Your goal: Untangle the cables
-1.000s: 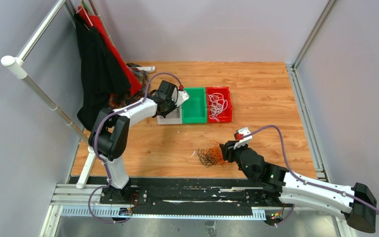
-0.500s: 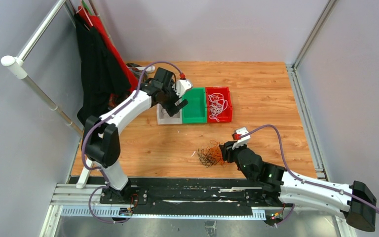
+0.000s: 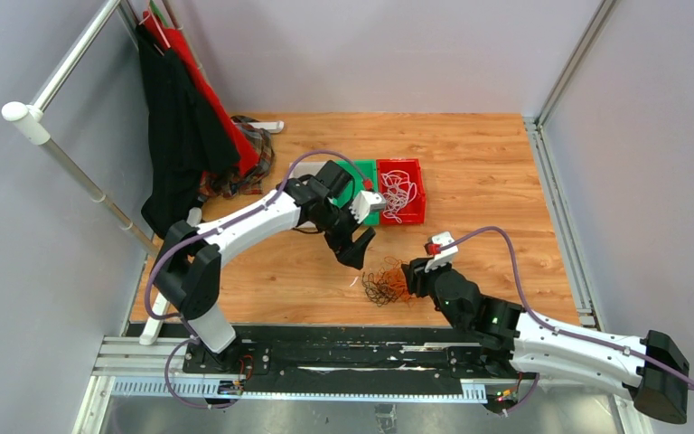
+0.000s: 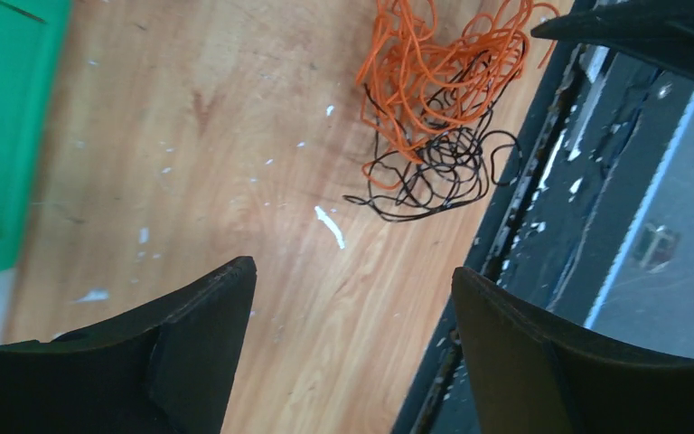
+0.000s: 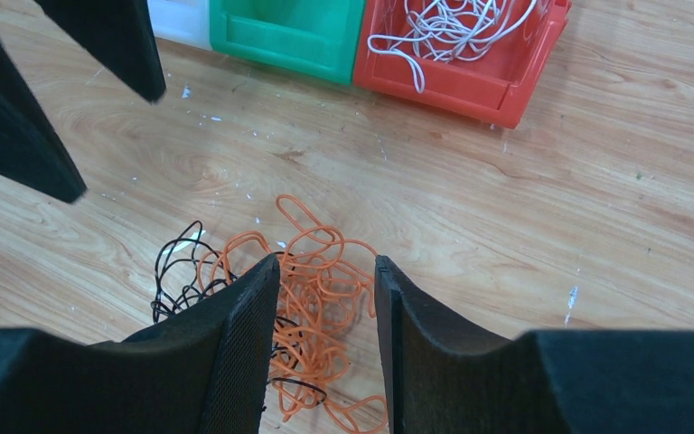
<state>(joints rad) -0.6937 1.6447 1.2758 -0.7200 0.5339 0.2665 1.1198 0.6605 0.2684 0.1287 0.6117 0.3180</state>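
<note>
Left claw [image 4: 352, 271] spread wide above counter [image 4: 190, 136]; right claw [image 5: 325, 262] half-spread, straddling the orange-and-black cables [image 4: 416, 81]

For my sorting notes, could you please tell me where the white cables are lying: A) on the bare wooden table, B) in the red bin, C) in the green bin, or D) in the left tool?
B: the white cables lie coiled inside the red bin, next to the green bin.
</note>
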